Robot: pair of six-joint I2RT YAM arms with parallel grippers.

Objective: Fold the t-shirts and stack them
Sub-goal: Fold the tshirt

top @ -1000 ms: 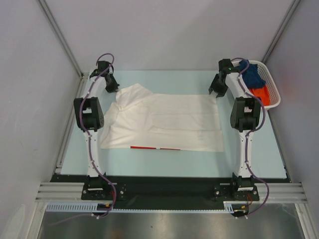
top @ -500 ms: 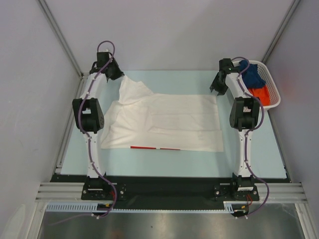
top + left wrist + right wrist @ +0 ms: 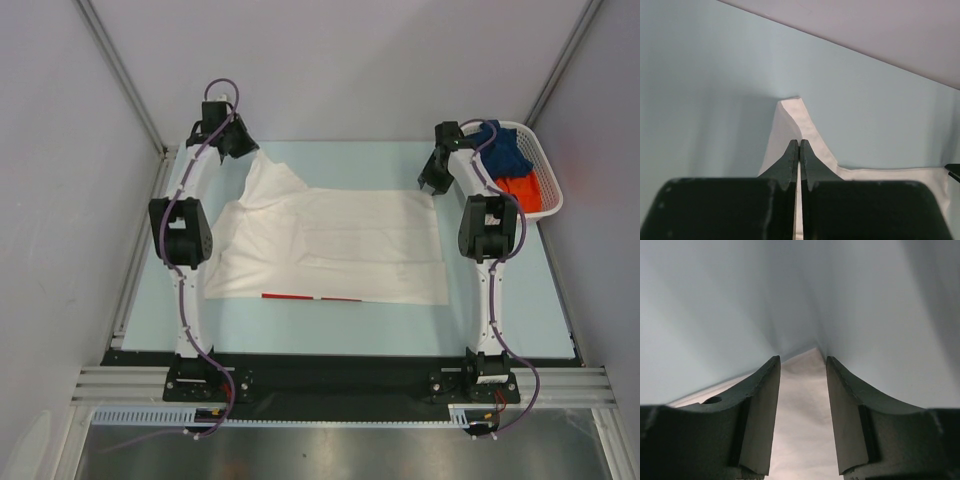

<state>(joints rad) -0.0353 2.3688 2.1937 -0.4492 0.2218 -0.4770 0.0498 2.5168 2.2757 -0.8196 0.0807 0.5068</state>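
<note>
Flattening step, likely; left gripper (image 3: 245, 150) pinches the white t-shirt (image 3: 330, 245) at its upper-left corner; right gripper (image 3: 430, 182) straddles the upper-right corner, jaws apart; next, close there.

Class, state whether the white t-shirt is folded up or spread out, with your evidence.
Spread out: the white t-shirt lies broad and flat on the table, one far corner pinched in the shut left tool.
</note>
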